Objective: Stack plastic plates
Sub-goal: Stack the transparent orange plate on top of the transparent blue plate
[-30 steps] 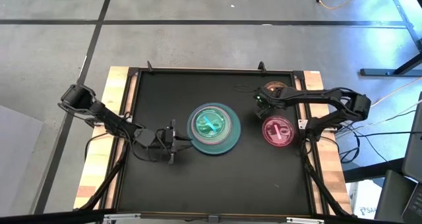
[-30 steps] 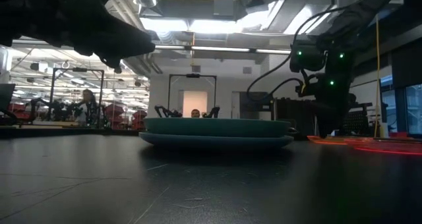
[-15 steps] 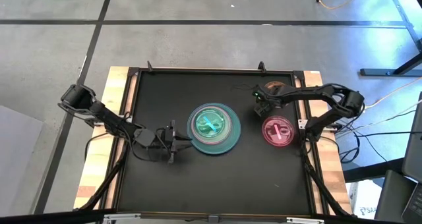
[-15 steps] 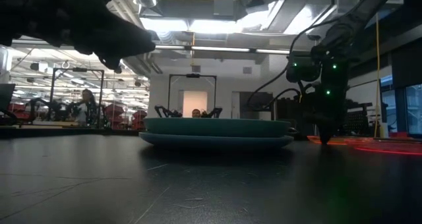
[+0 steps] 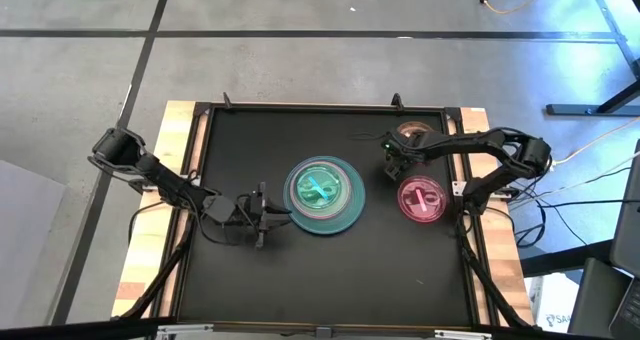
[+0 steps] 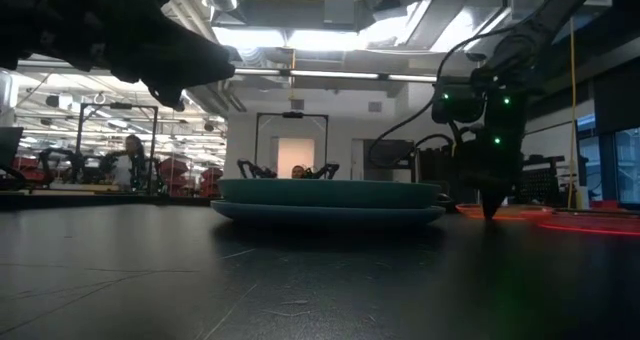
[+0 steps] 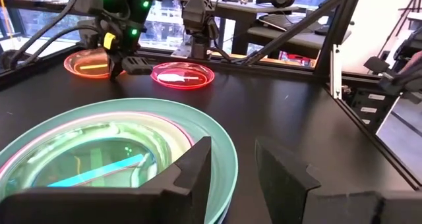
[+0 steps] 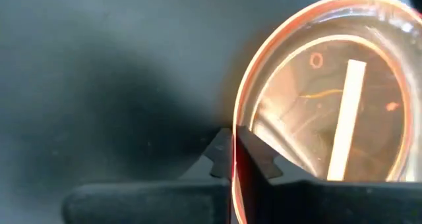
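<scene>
The right gripper [image 5: 393,167] dropped down to the table; it shifted slightly left. Its fingers pinched the amber plate's [image 8: 330,112] rim.

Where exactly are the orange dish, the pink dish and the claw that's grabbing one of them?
orange dish [image 8: 330,99]: right wrist view, on its clear floor beside the white bar.
pink dish [image 5: 421,199]: high view, just right of the teal plate stack.
right claw [image 8: 233,159]: right wrist view, between its fingertips, pinching the orange dish's rim.

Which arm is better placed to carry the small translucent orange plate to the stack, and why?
The right. Its claw is already closed on the rim of the small translucent orange plastic plate at the table's far right. The left claw waits open beside the large teal plate stack, holding nothing.
</scene>
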